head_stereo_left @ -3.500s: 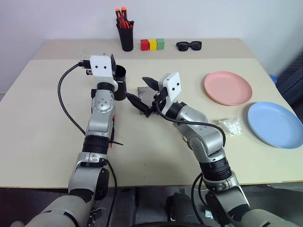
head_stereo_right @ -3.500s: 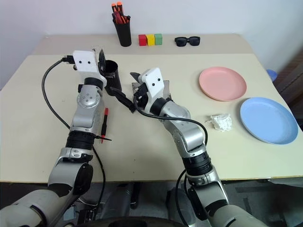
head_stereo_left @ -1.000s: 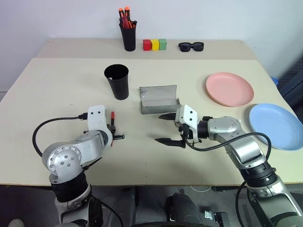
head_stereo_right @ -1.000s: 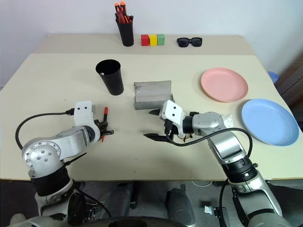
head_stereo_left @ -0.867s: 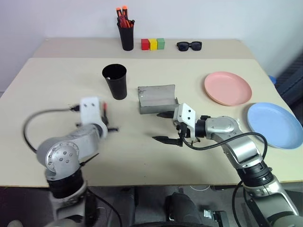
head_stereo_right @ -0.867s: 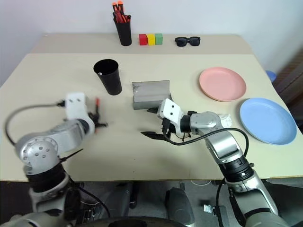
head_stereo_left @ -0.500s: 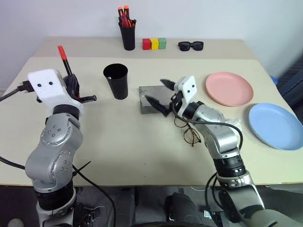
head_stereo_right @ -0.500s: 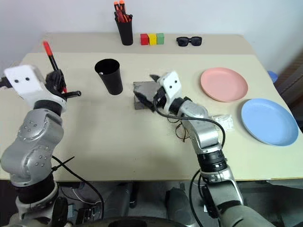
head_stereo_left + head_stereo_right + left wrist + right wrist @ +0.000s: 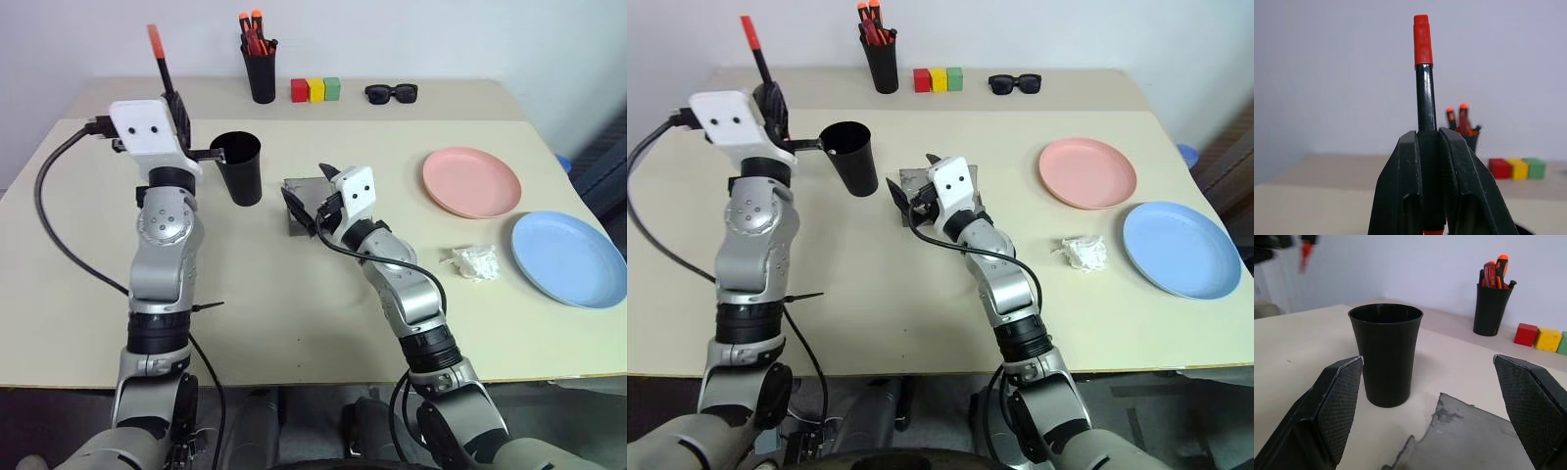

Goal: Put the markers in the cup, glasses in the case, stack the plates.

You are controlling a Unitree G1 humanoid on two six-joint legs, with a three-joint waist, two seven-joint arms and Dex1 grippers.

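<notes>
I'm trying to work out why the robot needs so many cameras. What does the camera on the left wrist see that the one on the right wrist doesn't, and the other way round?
Left wrist view: the left gripper shut on a red marker with a black middle, standing upright between its fingers.

Right wrist view: the open right gripper, the black cup standing upright, and the grey case lying just ahead of the fingers.

Both: the black pen holder with orange-capped pens, the red and yellow blocks beside it, the beige table and the pale wall.
</notes>
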